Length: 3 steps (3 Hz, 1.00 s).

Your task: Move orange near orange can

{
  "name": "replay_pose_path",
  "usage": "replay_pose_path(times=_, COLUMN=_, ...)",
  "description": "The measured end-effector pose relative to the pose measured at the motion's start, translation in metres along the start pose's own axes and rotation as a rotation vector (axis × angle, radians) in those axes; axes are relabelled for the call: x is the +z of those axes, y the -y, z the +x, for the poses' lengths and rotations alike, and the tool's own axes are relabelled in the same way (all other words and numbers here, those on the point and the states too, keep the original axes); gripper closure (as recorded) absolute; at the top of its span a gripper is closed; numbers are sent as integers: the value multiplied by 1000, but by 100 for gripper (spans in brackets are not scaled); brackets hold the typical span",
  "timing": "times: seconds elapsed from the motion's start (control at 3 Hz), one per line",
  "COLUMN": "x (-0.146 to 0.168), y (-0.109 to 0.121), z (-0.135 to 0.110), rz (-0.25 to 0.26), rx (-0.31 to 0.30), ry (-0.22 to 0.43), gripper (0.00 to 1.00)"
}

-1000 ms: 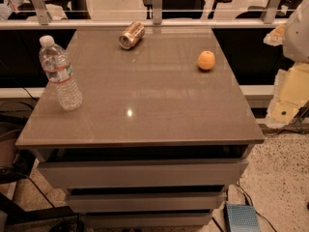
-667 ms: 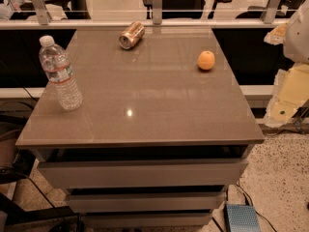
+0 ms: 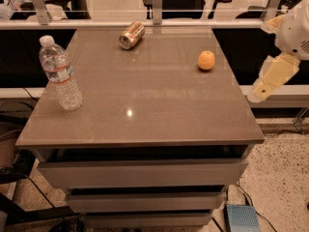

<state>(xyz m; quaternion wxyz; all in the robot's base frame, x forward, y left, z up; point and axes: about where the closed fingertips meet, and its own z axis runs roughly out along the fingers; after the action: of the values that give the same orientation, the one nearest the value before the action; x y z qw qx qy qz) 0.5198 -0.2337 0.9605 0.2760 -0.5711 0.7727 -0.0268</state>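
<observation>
The orange (image 3: 206,60) is a small round fruit resting on the brown table top (image 3: 145,100) near its right edge. The orange can (image 3: 132,35) lies on its side at the back middle of the table, silver end facing front-left, well to the left of and behind the orange. My gripper (image 3: 264,87), pale yellow under a white arm, hangs in the air just off the table's right edge, to the right of the orange and a little in front of it. It holds nothing that I can see.
A clear plastic water bottle (image 3: 60,74) with a white cap stands upright near the table's left edge. A glass railing (image 3: 154,13) runs behind the table. Drawers sit below the top. A blue box (image 3: 241,219) lies on the floor at the front right.
My arm and gripper have shifted a little left and back, closer to the table's right edge. The orange, can and bottle have not moved.
</observation>
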Motion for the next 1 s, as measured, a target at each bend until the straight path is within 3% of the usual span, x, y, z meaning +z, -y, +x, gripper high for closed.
replay_pose_path(times=0.33, x=26, y=52, z=8, rz=47, rx=73, ry=100, gripper=0)
replay_pose_path(times=0.67, x=53, y=98, z=20, rz=61, rx=185, ry=176, gripper=0)
replay_pose_path(times=1.0, x=80, y=129, z=22, rz=55, rx=290, ry=242, gripper=0)
